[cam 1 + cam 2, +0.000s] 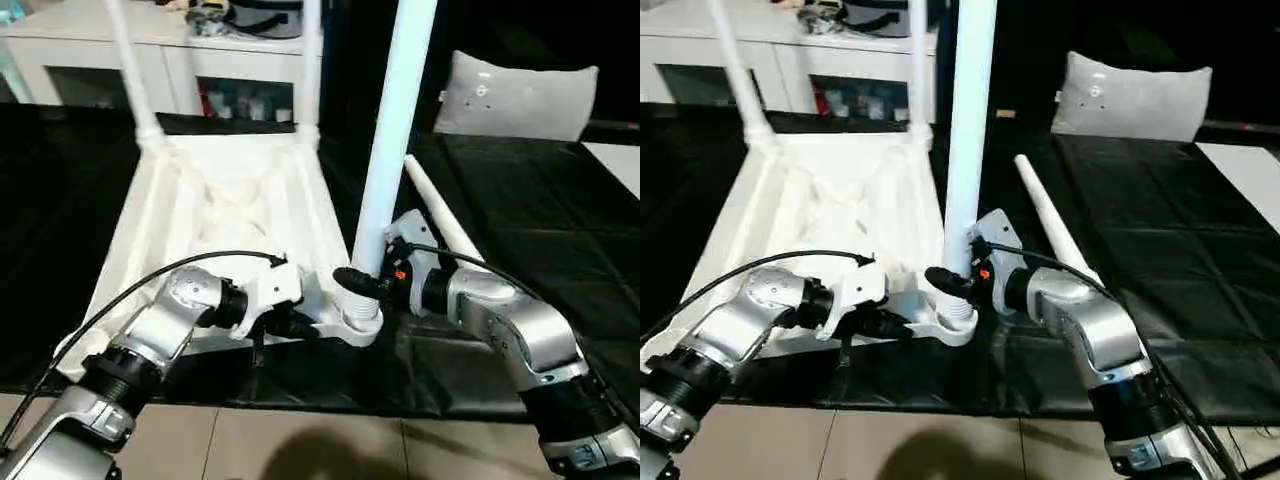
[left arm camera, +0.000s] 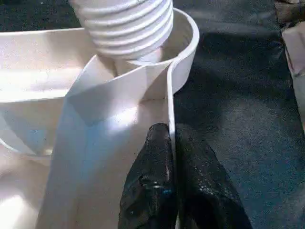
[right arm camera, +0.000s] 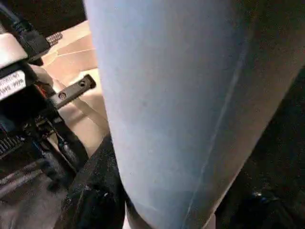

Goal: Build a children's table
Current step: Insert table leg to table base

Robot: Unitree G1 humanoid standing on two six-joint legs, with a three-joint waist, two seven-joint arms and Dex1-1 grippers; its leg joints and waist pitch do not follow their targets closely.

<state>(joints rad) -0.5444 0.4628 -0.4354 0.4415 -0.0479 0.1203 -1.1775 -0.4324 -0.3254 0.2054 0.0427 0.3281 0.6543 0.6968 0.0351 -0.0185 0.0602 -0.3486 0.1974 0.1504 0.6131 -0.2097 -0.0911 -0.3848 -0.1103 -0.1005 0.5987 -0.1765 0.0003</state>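
The white table top (image 1: 230, 200) lies upside down on a black mat, its ribbed underside facing up. Two legs (image 1: 130, 60) (image 1: 312, 60) stand in its far corners. A third leg (image 1: 395, 120) stands upright with its threaded end (image 2: 126, 24) in the near right corner socket (image 1: 360, 322). My right gripper (image 1: 365, 283) is shut on this leg just above the socket, and the leg (image 3: 181, 95) sits between its fingers. My left gripper (image 2: 172, 181) is shut on the top's thin side rim (image 2: 170, 109) beside that socket. A fourth leg (image 1: 445, 220) lies loose on the mat to the right.
A grey-white cushion (image 1: 515, 95) rests at the back right. A white cabinet (image 1: 100, 50) with cluttered shelves stands behind the table top. The black mat (image 1: 540, 220) ends at a tiled floor (image 1: 330, 445) near me.
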